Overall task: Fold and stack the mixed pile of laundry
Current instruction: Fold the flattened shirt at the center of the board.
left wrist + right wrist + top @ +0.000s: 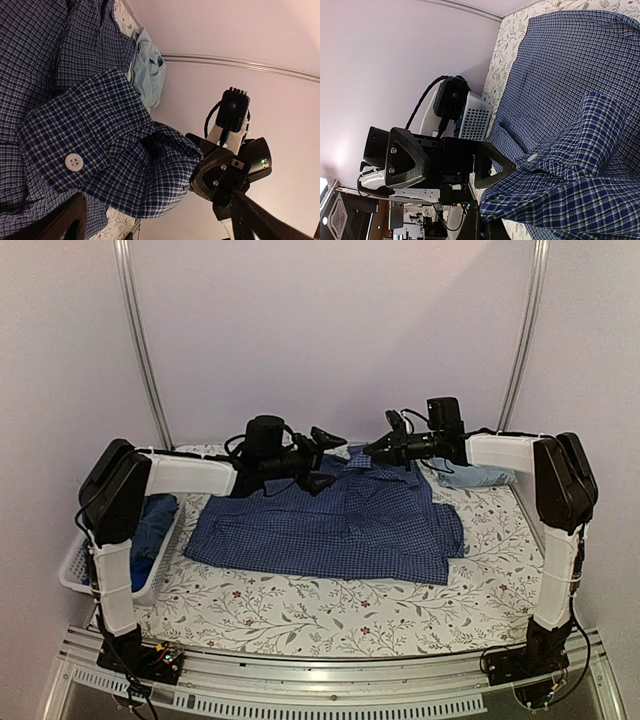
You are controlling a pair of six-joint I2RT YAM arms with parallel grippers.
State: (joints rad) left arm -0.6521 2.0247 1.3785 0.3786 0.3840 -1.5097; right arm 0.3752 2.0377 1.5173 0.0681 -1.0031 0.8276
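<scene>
Reaching inward over the check shirt (330, 530) spread on the counter (300, 610), the left gripper (337, 460) has its jaws spread, and the right gripper (372, 449) has its jaws pinching the sleeve. The basket (72, 575) left of the shirt holds a blue piece (155, 525).

Left wrist: a light-blue shirt (150, 70) lies beyond the check shirt.

Right wrist: the left jaws hang spread beside the cuff.

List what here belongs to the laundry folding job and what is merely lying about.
Belongs to the job:
- checked shirt, spread mid-table
- light-blue shirt, far right
- blue garment in the basket

Lying about:
- white basket, left edge
- floral tablecloth
</scene>
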